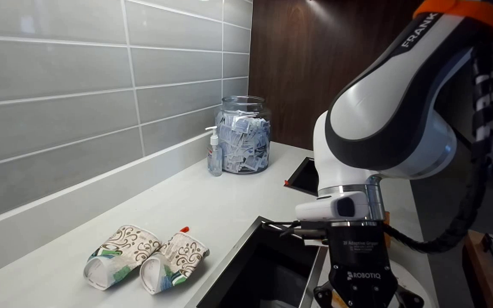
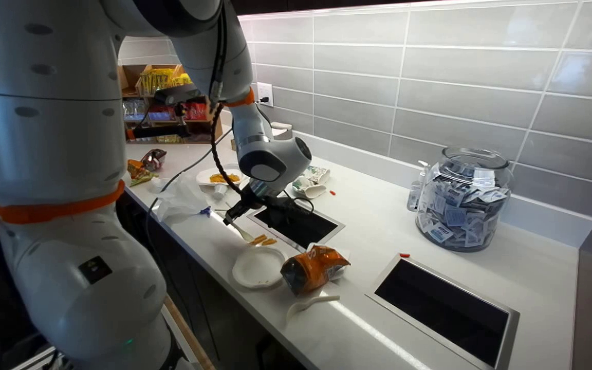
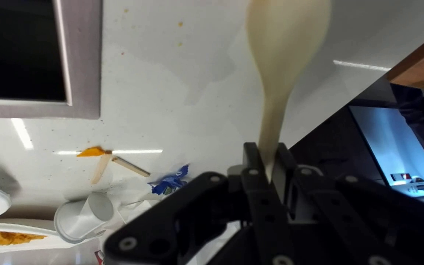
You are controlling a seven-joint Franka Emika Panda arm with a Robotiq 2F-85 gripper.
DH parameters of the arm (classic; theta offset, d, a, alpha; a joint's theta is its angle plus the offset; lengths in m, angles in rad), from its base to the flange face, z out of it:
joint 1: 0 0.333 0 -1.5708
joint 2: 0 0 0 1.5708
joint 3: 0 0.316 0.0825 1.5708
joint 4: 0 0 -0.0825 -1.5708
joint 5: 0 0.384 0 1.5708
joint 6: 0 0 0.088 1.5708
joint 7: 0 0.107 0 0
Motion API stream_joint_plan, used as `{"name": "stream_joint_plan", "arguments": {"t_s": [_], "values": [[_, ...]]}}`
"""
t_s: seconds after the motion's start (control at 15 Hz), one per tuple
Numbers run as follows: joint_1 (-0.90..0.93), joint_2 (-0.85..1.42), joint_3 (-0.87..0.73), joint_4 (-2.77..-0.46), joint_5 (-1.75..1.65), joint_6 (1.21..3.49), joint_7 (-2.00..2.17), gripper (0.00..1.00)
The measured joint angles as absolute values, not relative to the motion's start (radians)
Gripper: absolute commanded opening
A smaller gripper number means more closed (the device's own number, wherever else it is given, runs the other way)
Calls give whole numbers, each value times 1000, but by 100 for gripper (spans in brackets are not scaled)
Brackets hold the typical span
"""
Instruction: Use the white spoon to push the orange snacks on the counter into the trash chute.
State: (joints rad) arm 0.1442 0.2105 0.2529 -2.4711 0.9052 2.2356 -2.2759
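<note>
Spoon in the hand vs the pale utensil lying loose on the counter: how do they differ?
Held spoon: clamped in the hand; loose utensil: lying on the counter, ungripped.
Held spoon: appears to slant down; loose utensil: lies flat.
Held spoon: broad end close to the orange pieces, contact unclear; loose utensil: beside the orange bag.
Shared: both pale and slim-handled, broader at one end.

Kitchen: tiled wall [image 2: 470, 92], long counter [image 2: 373, 218], stocked snack rack [image 2: 130, 77].
</note>
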Motion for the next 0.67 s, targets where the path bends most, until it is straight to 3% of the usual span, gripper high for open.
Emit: {"name": "stream_joint_plan", "arguments": {"t_s": [0.67], "values": [[144,227,244,-2471,881,2236,-2276,3]]}}
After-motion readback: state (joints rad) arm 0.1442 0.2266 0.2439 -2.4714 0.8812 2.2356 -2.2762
